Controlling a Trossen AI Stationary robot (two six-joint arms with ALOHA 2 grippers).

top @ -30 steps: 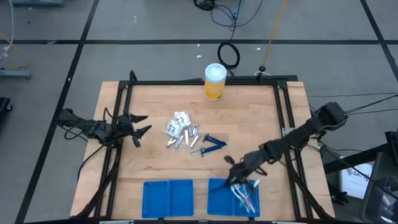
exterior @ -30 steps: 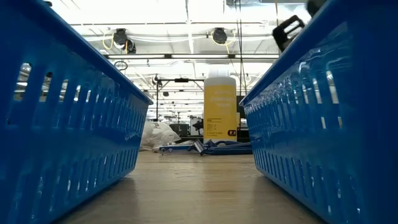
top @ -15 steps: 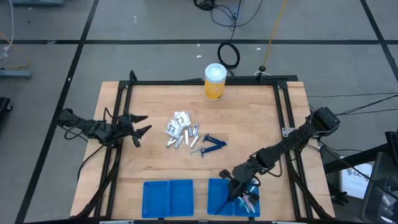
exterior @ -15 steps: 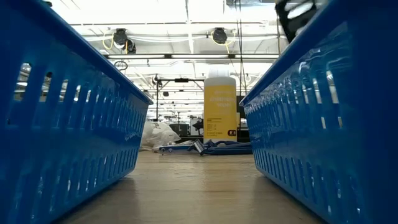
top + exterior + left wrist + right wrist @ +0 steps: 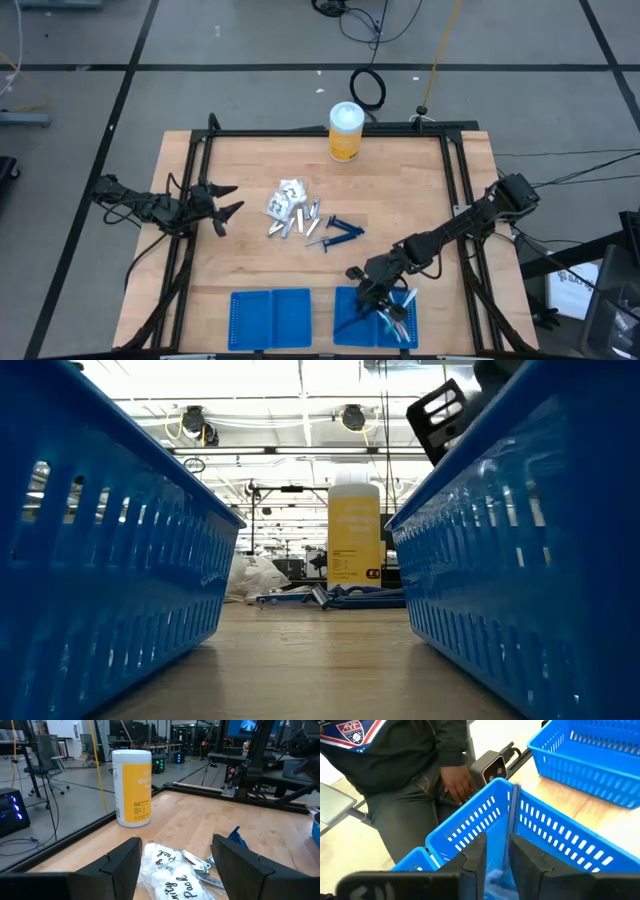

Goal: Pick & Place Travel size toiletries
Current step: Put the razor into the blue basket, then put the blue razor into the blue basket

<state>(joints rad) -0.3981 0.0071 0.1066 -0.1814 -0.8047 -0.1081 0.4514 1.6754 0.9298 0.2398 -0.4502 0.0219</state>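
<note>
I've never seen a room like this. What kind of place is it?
Probably a robot lab or workshop. Two robot arms work at a wooden table inside a black frame; cables lie on the grey floor; desks, office chairs and screens stand behind, under rows of ceiling lights.

We look between two blue tray walls (image 5: 110, 550) along the worktop (image 5: 310, 660) toward a yellow canister (image 5: 354, 540), with white packets (image 5: 250, 578) and dark blue sticks (image 5: 350, 596) before it.

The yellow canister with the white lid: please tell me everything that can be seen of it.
The yellow canister is a tall cylinder, seemingly plastic, with a white lid and a yellow label with pale print. It stands upright on the wooden table at its far edge, lid closed, apart from the pile of toiletries. Neither gripper touches it.
</note>
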